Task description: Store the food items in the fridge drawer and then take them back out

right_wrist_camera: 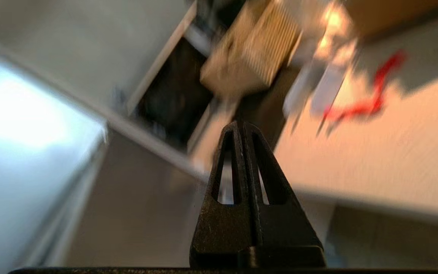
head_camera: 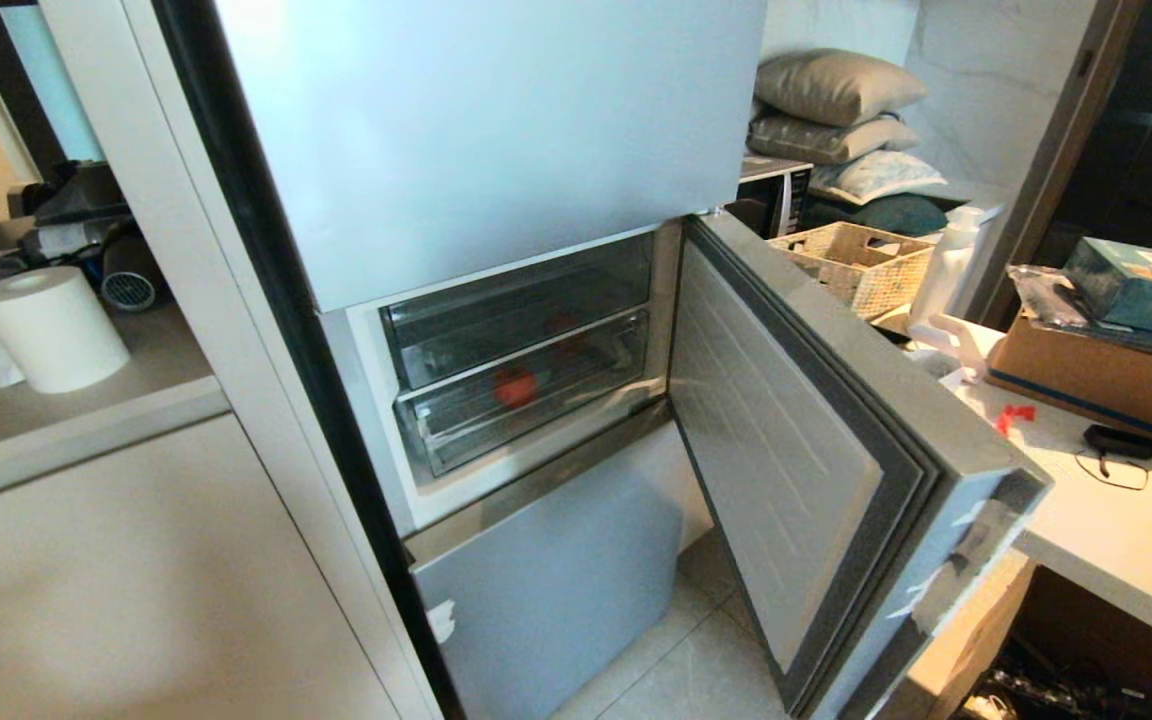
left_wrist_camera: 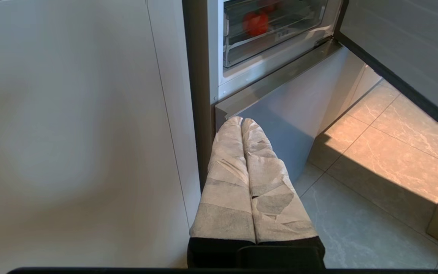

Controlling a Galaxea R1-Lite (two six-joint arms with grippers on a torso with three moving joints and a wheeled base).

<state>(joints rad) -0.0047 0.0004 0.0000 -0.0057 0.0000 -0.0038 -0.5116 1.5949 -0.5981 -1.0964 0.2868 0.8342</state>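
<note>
The fridge [head_camera: 496, 130] stands with its middle door [head_camera: 786, 450] swung open to the right. Two clear bins sit inside, pushed in. A red apple [head_camera: 515, 385] lies in the lower one, the fridge drawer [head_camera: 576, 400]. The left wrist view also shows the apple [left_wrist_camera: 256, 23] behind the drawer's front [left_wrist_camera: 280, 38]. My left gripper [left_wrist_camera: 241, 122], its fingers wrapped in pale cloth, hangs shut and empty low beside the fridge's bottom panel [left_wrist_camera: 291, 114]. My right gripper [right_wrist_camera: 240, 125] is shut on nothing, out by the door's edge and the table [right_wrist_camera: 375, 160]. Neither arm shows in the head view.
A table [head_camera: 1086, 510] to the right carries a cardboard box [head_camera: 1096, 375], a wicker basket [head_camera: 856, 262] and a white spray bottle [head_camera: 946, 275]. A beige cabinet [head_camera: 116, 580] with a paper roll [head_camera: 51, 328] on its counter flanks the fridge on the left. Tiled floor [left_wrist_camera: 375, 160] lies below the door.
</note>
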